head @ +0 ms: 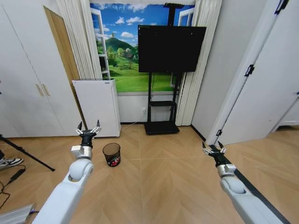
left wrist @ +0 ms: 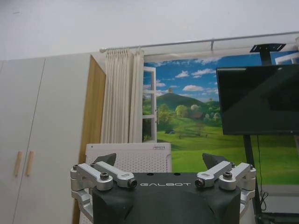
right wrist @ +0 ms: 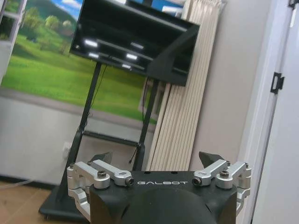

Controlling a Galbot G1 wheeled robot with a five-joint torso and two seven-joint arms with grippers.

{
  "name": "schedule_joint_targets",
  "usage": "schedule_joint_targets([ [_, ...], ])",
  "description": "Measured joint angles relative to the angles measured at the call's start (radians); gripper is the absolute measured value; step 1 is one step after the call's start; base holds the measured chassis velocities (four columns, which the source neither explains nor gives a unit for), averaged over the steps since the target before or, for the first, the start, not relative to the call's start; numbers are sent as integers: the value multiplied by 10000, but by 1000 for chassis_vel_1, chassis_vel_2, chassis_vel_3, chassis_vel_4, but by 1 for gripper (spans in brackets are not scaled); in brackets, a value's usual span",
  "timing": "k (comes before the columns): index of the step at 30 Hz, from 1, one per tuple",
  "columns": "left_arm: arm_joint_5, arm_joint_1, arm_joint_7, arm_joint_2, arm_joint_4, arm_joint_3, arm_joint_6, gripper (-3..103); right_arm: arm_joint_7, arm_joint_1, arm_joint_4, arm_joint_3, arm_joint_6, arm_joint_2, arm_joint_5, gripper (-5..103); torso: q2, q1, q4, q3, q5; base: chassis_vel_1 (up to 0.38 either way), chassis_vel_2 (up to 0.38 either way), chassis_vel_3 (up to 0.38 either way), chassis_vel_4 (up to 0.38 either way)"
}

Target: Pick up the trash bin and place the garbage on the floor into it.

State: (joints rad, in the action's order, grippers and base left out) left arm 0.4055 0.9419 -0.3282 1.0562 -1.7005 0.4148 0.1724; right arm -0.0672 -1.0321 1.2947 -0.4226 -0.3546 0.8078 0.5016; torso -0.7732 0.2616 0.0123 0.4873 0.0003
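Both arms reach forward from the bottom of the head view, white and nearly straight, wrists level. Left gripper hangs over the floor just left of the bin, a little nearer the robot than it, fingers spread wide and holding nothing. Right gripper is well apart on the other side, close to the dark strip along the right wall, also spread open and empty.

Standing upright on the parquet, the bin has its long axis vertical and its mouth pointing up; its black mesh tapers slightly toward the base. Something red and white shows through the mesh low inside it, too small to make out. It sits in front of the white perforated appliance, a short way out from it.

Each wrist view shows the word GALBOT in pale letters across the black gripper body, with the dark fingertips set far apart on either side: left gripper, right gripper. A small line of writing on the appliance's top edge in the left wrist view cannot be read.

Behind the bin are white curtains, a landscape mural of green hills and blue sky, and a dark TV on a black stand. White cupboards line the left wall. A tripod leg and cables lie at the far left.
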Motion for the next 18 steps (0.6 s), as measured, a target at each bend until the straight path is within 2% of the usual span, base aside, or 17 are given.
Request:
schedule_joint_targets([
  [2,40,-3,90,38,405,-13,46,100,144,124,-250,244,395,-456,250,100,0,-1,0,0,-7,0,0,0,0],
  [3,40,-3,90,38,405,-13,46,100,144,124,-250,244,395,-456,250,100,0,-1,0,0,-7,0,0,0,0],
  [5,379,-132,99,28,638,-153,-28,100,189,467,-654,545,842,-831,722,100,0,0,0,0,-3,0,0,0,0],
  [6,379,-132,99,28,638,-153,-28,100,189,467,-654,545,842,-831,722,100,0,0,0,0,-3,0,0,0,0],
  [8,888,-373,-67,-86,561,-338,-309,100,135,763,-805,726,1268,-1137,1501,100,0,0,-1,1,-4,0,0,0,0],
  [13,1248,-716,-247,-479,238,-667,-624,100,34,813,-589,648,1519,-1418,2074,100,0,0,2,0,1,0,0,0,0],
  [16,1386,-597,-366,-861,-462,-638,-835,100,-15,397,92,125,1557,-1642,2103,100,0,1,2,0,-5,0,0,0,0],
  [18,1451,9,-386,-1378,-1529,-319,-952,100,-40,-387,864,-717,1614,-1730,1992,100,-1,0,-3,-2,-4,0,0,0,0],
])
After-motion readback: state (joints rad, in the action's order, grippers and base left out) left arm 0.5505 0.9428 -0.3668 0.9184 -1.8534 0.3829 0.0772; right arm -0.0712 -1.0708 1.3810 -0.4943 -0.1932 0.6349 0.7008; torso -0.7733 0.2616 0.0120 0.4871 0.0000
